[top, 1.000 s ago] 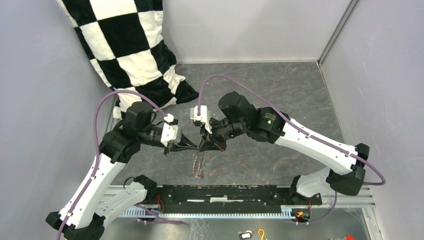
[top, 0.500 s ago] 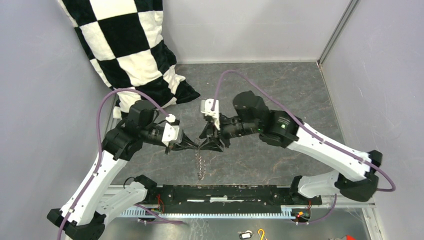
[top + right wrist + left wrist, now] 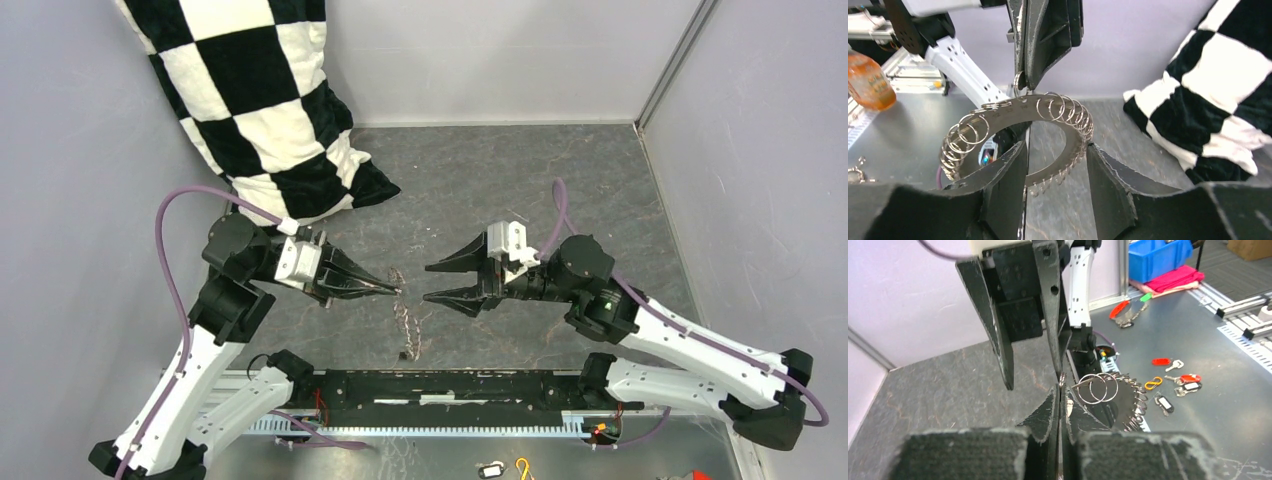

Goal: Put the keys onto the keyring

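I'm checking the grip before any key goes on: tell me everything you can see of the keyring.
The keyring is a large flat grey metal hoop, fringed all round with small wire split rings; nothing else shows on it. It hangs upright, pinched at its top by the shut jaws of the left gripper, and lies edge-on to the top camera. The right gripper stands open just beside it, not touching.

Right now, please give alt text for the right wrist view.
A grey keyring fringed with small rings hangs from the shut left pincer above. The right pincer stands open in the foreground, with a checkered cushion at right.
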`<state>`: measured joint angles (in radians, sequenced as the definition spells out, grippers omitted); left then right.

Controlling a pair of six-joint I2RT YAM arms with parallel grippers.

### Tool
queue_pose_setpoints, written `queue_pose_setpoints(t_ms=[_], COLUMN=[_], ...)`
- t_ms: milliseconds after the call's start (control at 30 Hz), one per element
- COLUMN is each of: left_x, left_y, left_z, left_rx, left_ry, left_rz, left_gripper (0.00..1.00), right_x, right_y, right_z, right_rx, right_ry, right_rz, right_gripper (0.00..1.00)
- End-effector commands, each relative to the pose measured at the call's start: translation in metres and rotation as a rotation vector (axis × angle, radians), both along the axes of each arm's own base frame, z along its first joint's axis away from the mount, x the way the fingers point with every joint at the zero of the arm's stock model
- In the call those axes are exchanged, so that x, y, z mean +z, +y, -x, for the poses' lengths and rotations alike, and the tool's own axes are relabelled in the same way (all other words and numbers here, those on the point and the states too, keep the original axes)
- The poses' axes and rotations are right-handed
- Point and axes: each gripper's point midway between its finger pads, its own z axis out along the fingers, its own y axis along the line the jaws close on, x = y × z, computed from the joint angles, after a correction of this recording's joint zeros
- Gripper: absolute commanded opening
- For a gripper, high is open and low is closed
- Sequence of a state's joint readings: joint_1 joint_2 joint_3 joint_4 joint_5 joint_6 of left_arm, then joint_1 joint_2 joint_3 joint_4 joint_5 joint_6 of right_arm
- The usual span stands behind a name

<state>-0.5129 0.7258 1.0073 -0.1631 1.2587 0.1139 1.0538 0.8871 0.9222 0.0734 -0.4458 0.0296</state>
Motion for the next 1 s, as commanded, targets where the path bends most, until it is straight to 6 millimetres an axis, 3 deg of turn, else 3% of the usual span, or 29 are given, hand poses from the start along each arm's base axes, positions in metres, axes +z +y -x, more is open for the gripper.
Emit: queue_pose_setpoints(t_ms=[0, 133, 200, 433, 600, 833, 967], left_x=[0.026, 0.025, 0.013, -0.006, -0.008, 0.001, 0.011], left_y=[0.000, 0.002, 0.004, 0.004, 0.007, 0.011, 0.015], left_z=[0.010, 0.016, 0.021, 0.014, 0.019, 0.031, 0.042], left_rx=[-0.055, -0.085, -0.123, -0.111, -0.141, -0.189, -0.224], left_ry=[0.002, -0.034, -0.062, -0.194, -0.349, -0.448, -0.515], left_rz=[0.055, 0.053, 0.022, 0.004, 0.044, 0.093, 0.136], left_gripper=[0.02, 0.02, 0.02, 0.02, 0.02, 0.02, 0.02], right_x=[0.048, 0.046, 0.049, 0.045, 0.034, 0.022, 0.002], right_y=[0.002, 0.003, -0.002, 0.003, -0.001, -0.009, -0.011], right_z=[0.015, 0.015, 0.019, 0.023, 0.020, 0.006, -0.023], right_rx=[0.083, 0.090, 0.099, 0.136, 0.106, 0.009, -0.140], right_ry=[-0.062, -0.089, -0.113, -0.122, -0.177, -0.240, -0.201], right_rz=[-0.256, -0.253, -0.280, -0.257, -0.200, -0.143, -0.067], right_gripper=[0.52, 0.48, 0.47, 0.47, 0.64, 0.64, 0.64])
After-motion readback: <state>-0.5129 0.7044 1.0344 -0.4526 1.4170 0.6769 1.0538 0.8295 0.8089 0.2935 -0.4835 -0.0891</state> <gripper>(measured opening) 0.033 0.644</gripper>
